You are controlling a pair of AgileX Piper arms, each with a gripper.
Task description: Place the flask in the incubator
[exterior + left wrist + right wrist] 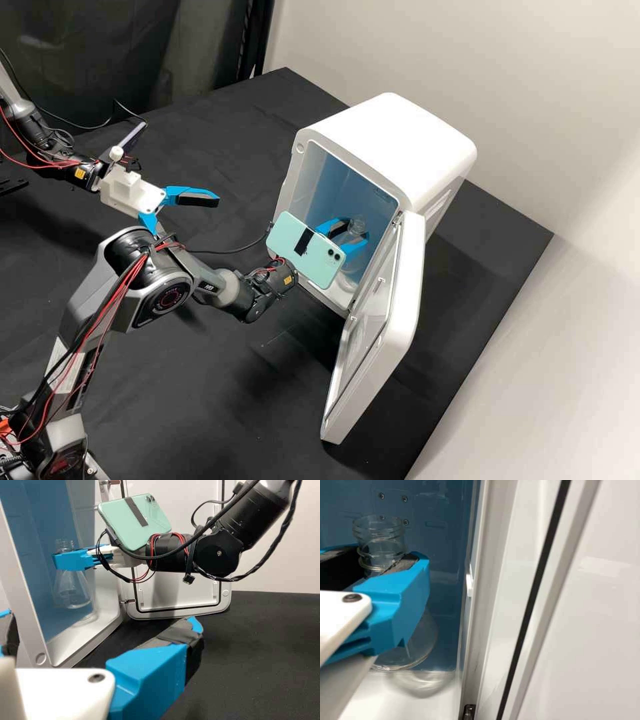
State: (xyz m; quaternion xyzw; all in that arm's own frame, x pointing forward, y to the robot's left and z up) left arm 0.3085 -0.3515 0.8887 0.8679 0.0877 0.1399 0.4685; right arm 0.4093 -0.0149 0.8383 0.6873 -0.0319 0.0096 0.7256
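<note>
A clear glass flask point(357, 225) stands upright inside the white incubator point(400, 133), against its blue inner wall. My right gripper point(343, 235) reaches in through the opening and is shut on the flask's neck point(380, 535); the left wrist view shows its blue fingers point(75, 559) across the neck of the flask point(72, 587). The flask's base sits at or just above the incubator floor; I cannot tell which. My left gripper point(175, 210) hangs open and holds nothing, over the bench to the left of the incubator, apart from it.
The incubator door point(380, 320) stands swung open toward the front, close beside the right arm. A mint-green phone point(307, 250) is mounted on the right wrist. Red cables run along both arms. Black bench point(220, 373) lies bare in front.
</note>
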